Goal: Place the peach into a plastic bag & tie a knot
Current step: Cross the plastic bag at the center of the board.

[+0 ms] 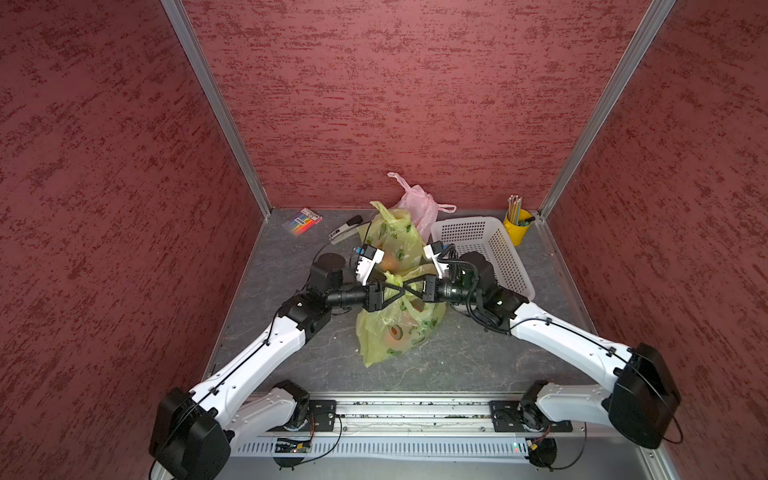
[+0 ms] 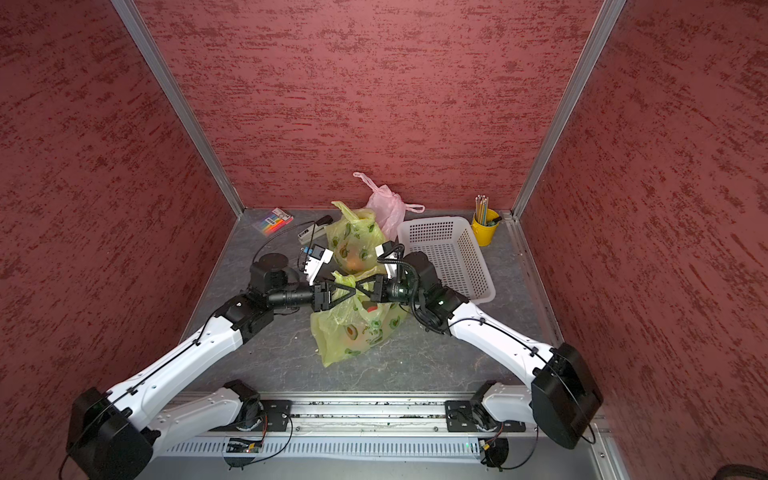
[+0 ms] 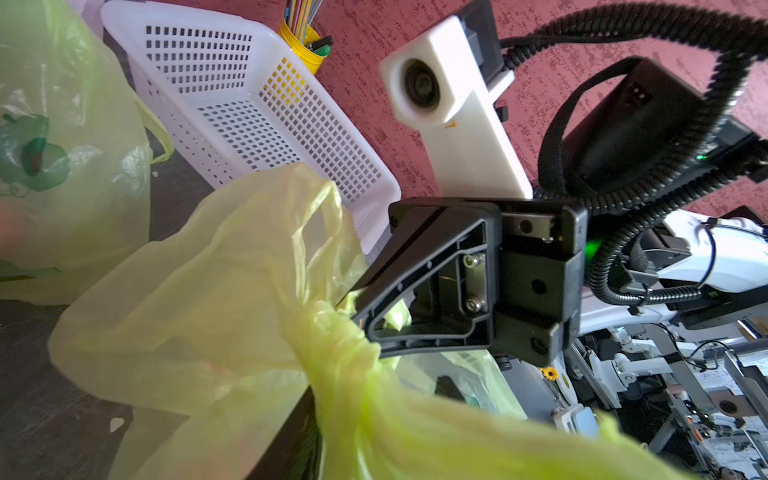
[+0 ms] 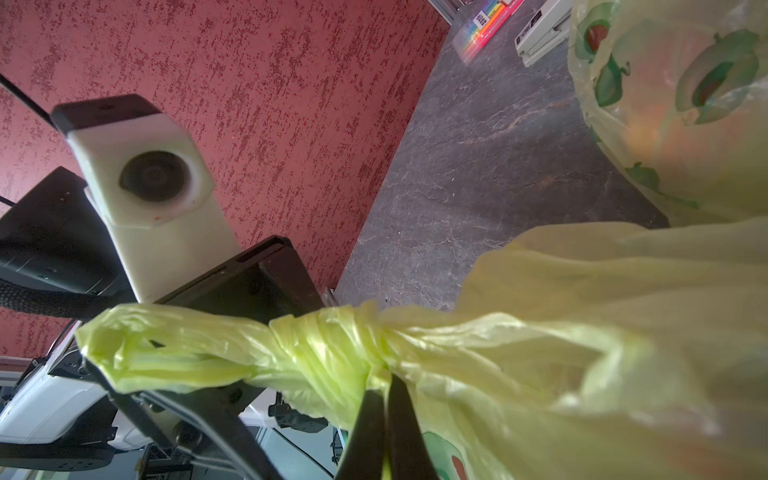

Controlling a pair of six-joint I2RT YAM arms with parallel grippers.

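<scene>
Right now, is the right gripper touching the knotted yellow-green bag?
Touching. In the left wrist view the right gripper is shut on twisted plastic of the yellow-green bag beside its knot; the right wrist view shows plastic pinched between its closed jaws.

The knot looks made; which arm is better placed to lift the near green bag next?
Probably right: the right gripper is shut on the near green bag beside the knot, while the left gripper has its jaws apart.

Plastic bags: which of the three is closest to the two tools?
The front yellow-green bag, its twisted neck between the left tool and right tool. The other green bag and pink bag stand behind it.
</scene>
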